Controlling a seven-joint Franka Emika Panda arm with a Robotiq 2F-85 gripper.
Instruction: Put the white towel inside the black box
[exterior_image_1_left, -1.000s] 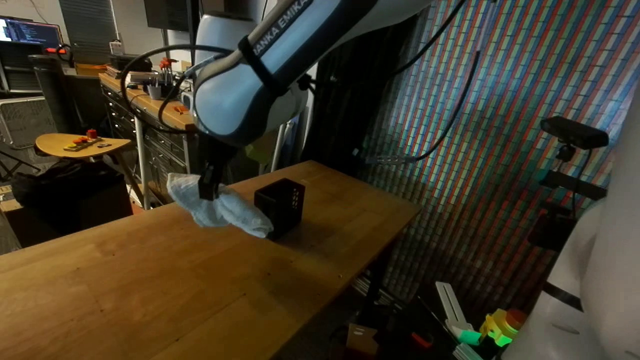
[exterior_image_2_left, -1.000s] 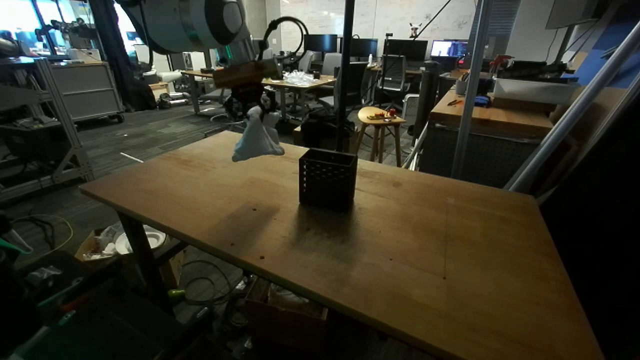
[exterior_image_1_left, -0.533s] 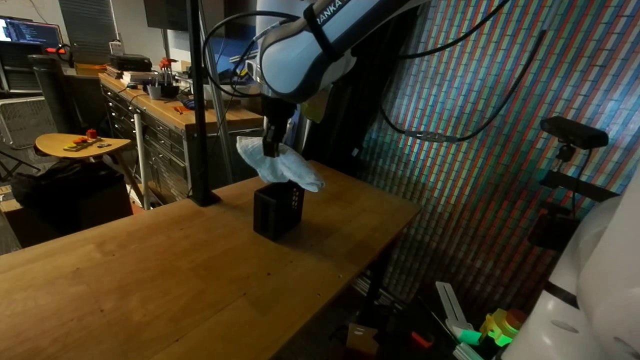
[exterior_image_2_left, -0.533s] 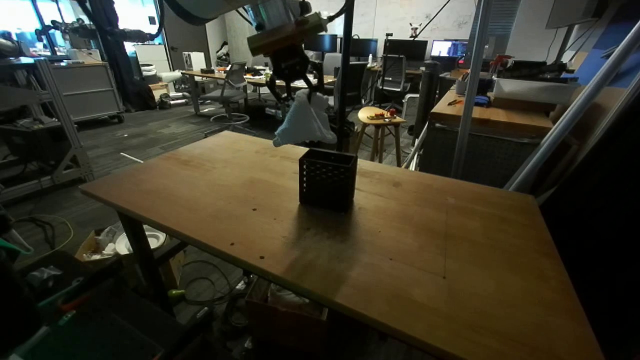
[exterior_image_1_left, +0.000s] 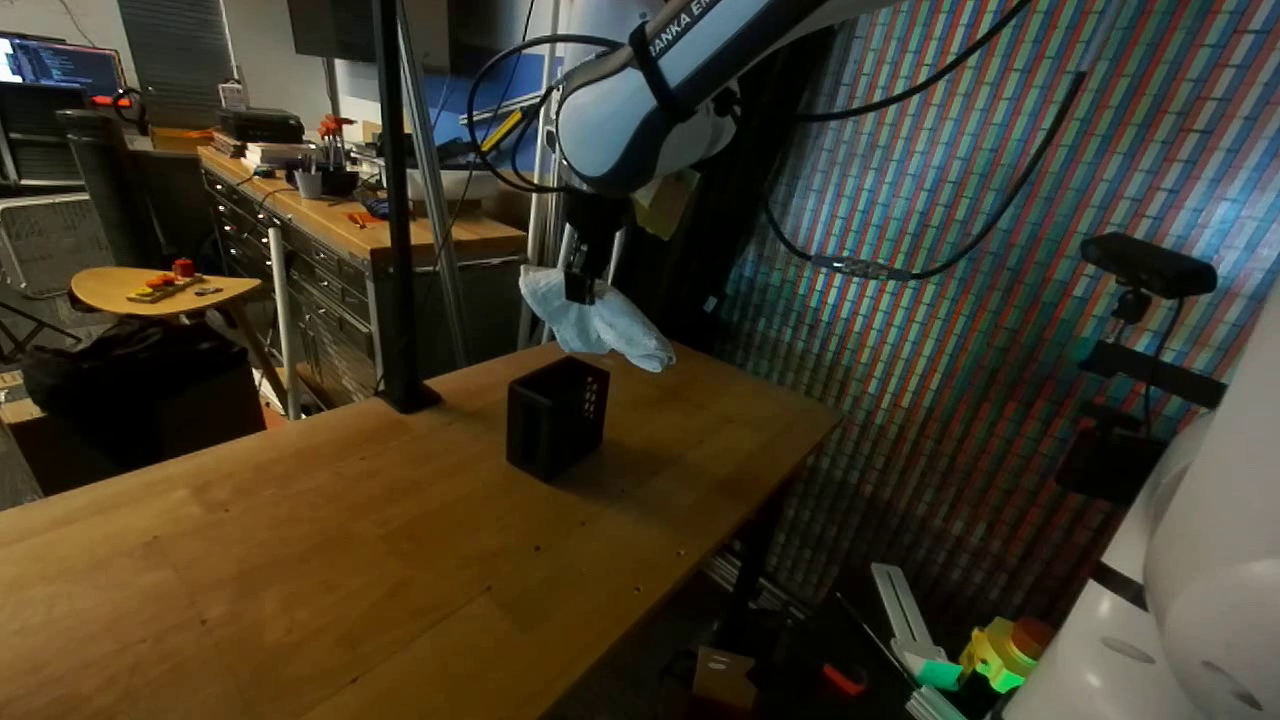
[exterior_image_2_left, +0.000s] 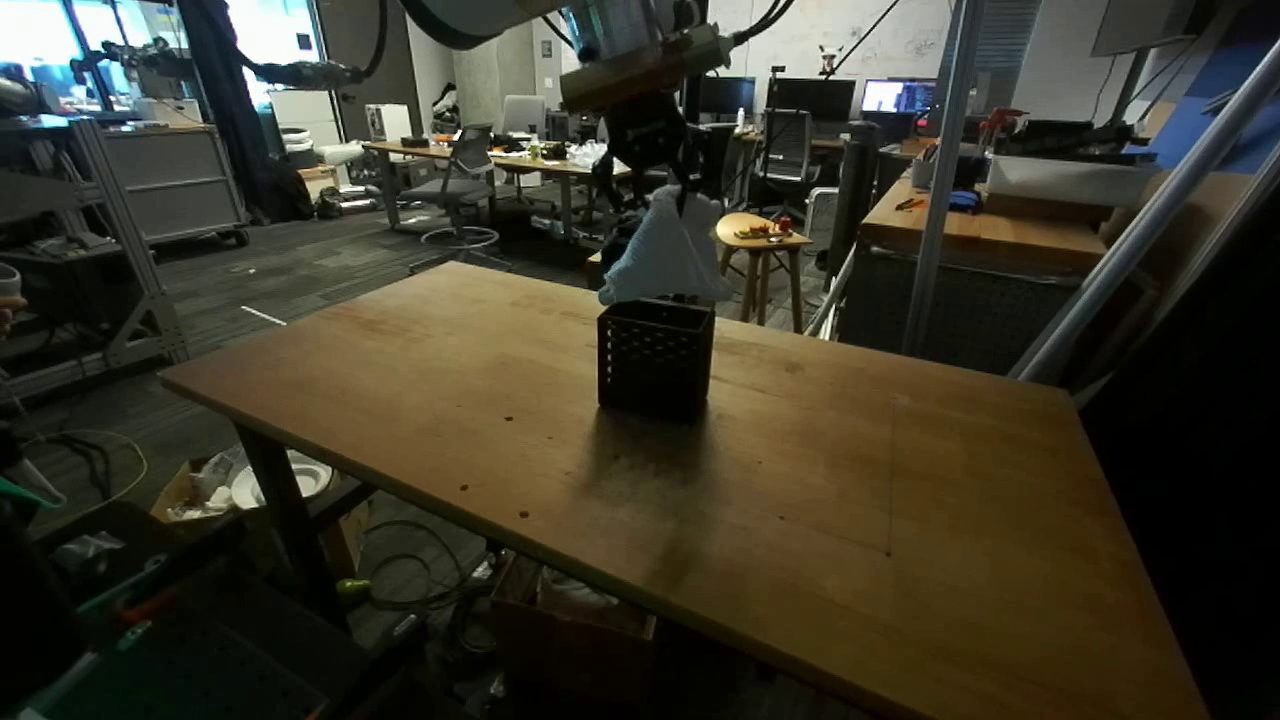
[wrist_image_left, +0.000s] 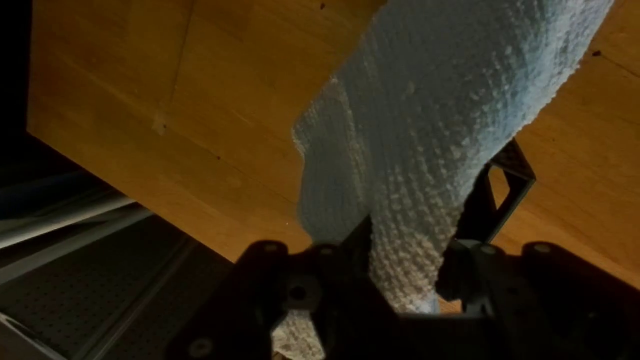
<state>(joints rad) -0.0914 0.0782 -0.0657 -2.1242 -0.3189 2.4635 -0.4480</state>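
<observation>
Pinched in my gripper (exterior_image_1_left: 580, 288), the white towel (exterior_image_1_left: 612, 328) hangs in folds with its lower end free. In an exterior view it appears just above and behind the rim of the black box (exterior_image_2_left: 655, 362). That box stands upright on the table, top open, with holes through its sides. From the wrist, the towel (wrist_image_left: 425, 110) runs between the dark fingers (wrist_image_left: 452, 275) and covers most of the box, so only a black corner (wrist_image_left: 480, 215) with a hole shows. The box's inside is mostly hidden.
The wooden table (exterior_image_1_left: 330, 560) carries the box near its far edge in an exterior view. A black upright post (exterior_image_1_left: 400, 300) is fixed at the table's edge, left of the box. Behind are a small stool (exterior_image_2_left: 750, 232) and a long workbench (exterior_image_2_left: 1000, 235).
Over the last second my gripper has carried the towel up and across from beside the box to above its rim area. In the last half second it moved slightly farther the same way. The box stayed put.
</observation>
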